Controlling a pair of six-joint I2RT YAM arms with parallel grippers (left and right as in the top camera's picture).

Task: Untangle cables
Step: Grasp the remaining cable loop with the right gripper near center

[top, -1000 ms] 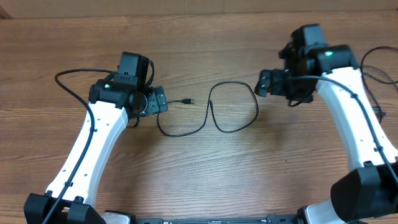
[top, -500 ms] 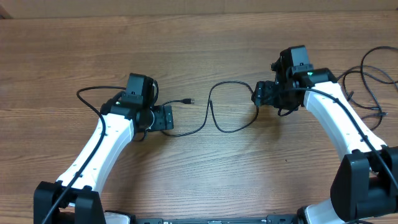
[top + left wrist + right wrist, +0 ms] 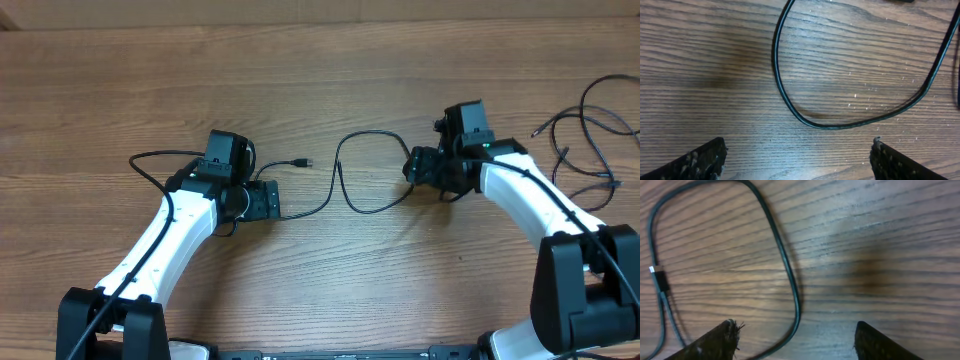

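A thin black cable (image 3: 372, 172) lies looped on the wooden table between my arms, with one plug end (image 3: 303, 161) at the left. Its curve shows in the left wrist view (image 3: 805, 119) and in the right wrist view (image 3: 790, 275), where a small plug (image 3: 659, 277) also lies. My left gripper (image 3: 268, 200) is open and empty, just left of the cable's lower left bend. My right gripper (image 3: 415, 165) is open at the loop's right side, with the cable passing between its fingers (image 3: 795, 337).
Another bunch of thin black cables (image 3: 590, 125) lies at the right edge of the table. A thicker arm wire (image 3: 155, 160) loops behind my left arm. The table (image 3: 320, 60) is brown wood.
Both arms have moved inward toward the cable. My left gripper shifted right to the cable's left bend. My right gripper came down and left onto the loop's right side.
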